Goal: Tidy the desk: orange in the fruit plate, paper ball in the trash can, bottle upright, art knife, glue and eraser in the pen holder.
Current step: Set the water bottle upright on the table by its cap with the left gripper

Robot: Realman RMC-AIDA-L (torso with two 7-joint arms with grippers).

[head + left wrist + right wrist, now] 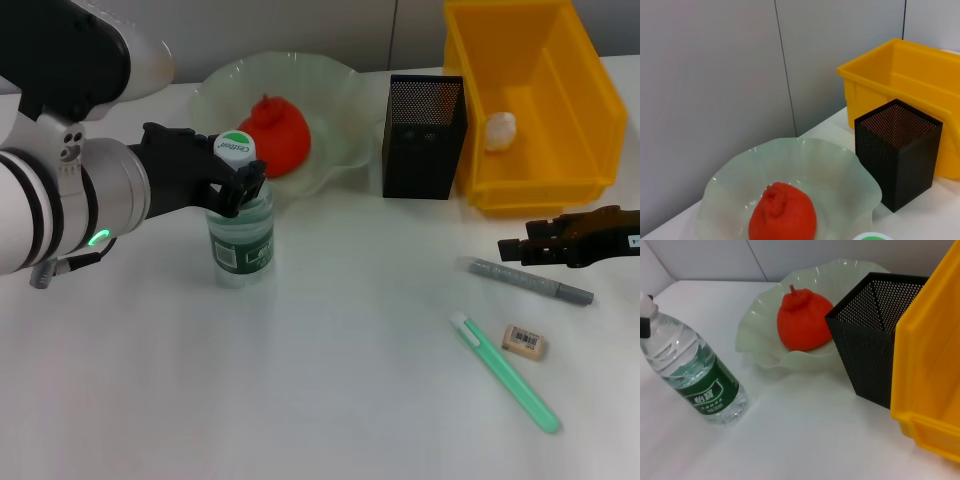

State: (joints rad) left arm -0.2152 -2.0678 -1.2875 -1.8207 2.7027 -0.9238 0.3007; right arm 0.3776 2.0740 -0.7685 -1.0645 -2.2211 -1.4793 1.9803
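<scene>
Left arm (60, 205): white and silver cylindrical segments separated by black rings, black upper housing, green indicator light on the wrist collar, thin grey cable beneath. Left gripper (225, 180): black, angular. Right gripper (560, 243): black, angular, small white label.

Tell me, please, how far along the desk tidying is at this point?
Done: the orange sits in the fruit plate, and the paper ball lies in the trash can. In hand: the left hand grips the bottle near its cap, standing it upright. Left: the eraser, grey pen-like tool and green one lie on the table, outside the pen holder. The right hand hovers nearby.
</scene>
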